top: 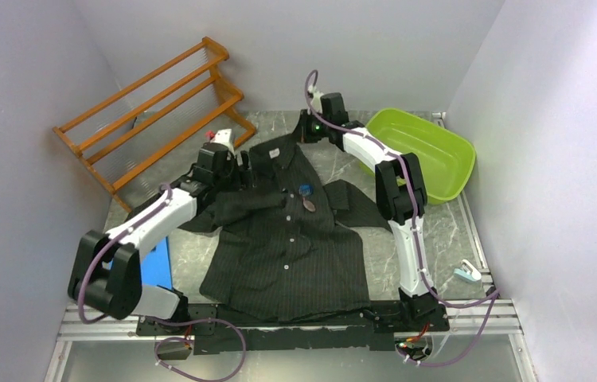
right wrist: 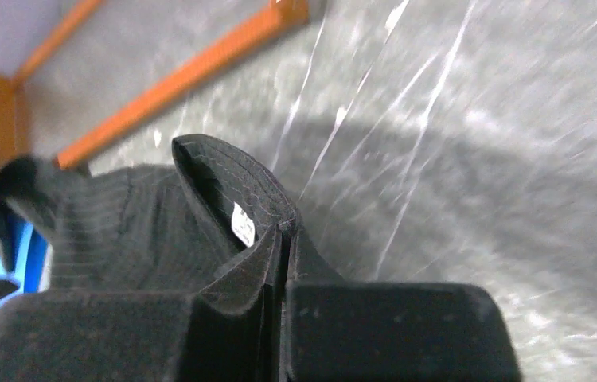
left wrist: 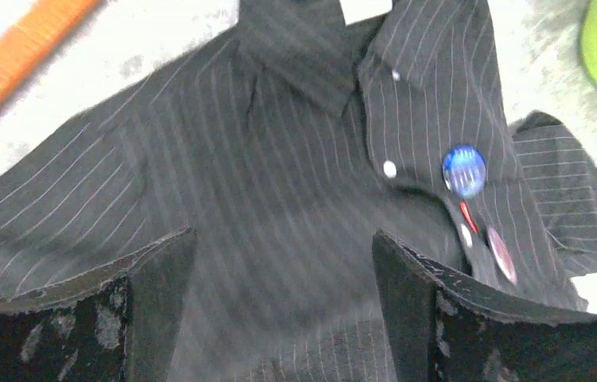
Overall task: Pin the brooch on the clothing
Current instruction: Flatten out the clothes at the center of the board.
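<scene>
The shirt (top: 287, 247) lies flat mid-counter (top: 446, 231), with a blue brooch (left wrist: 464, 170) on its chest. At the shirt's 12 o'clock the right pincer (right wrist: 283, 239) is clamped tight on the collar (right wrist: 232, 199). The left pincer (left wrist: 283, 239) gapes wide and empty at 10 o'clock.

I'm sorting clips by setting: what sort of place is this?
Probably a robot test cell: plain pale walls box in a grey marble-look tabletop, with a black pinstriped button-up shirt, orange wooden slatted rack and lime-green plastic tub as props.

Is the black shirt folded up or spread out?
Spread out. The shirt lies flat on the table, front side up, with its sleeves out to the sides.
</scene>
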